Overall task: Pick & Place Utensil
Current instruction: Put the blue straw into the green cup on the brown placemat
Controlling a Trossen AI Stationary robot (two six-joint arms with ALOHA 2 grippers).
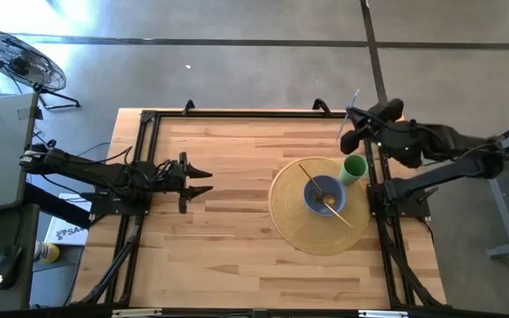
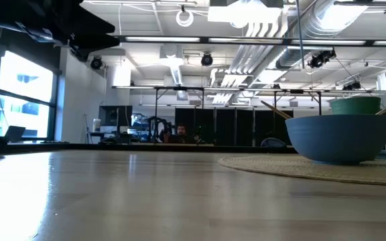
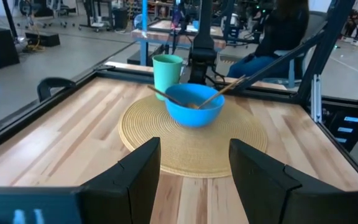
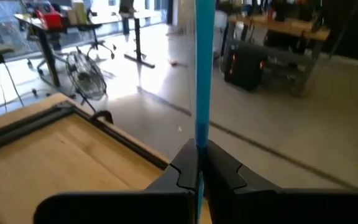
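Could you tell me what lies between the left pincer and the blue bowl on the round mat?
Only bare wooden table, then the round woven straw mat, separates the open left pincer from the blue bowl, as the high view shows.

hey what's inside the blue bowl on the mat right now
Two wooden spoons lean in the blue bowl, ends poking over its rim. The bowl wall hides part of its floor. The right gripper holds a blue utensil away from it.

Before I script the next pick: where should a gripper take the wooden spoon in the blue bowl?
Probably the free end of the wooden spoon, coming from above. It lies slanted across the blue bowl, that end jutting past the rim over the woven mat, clear of the green cup.
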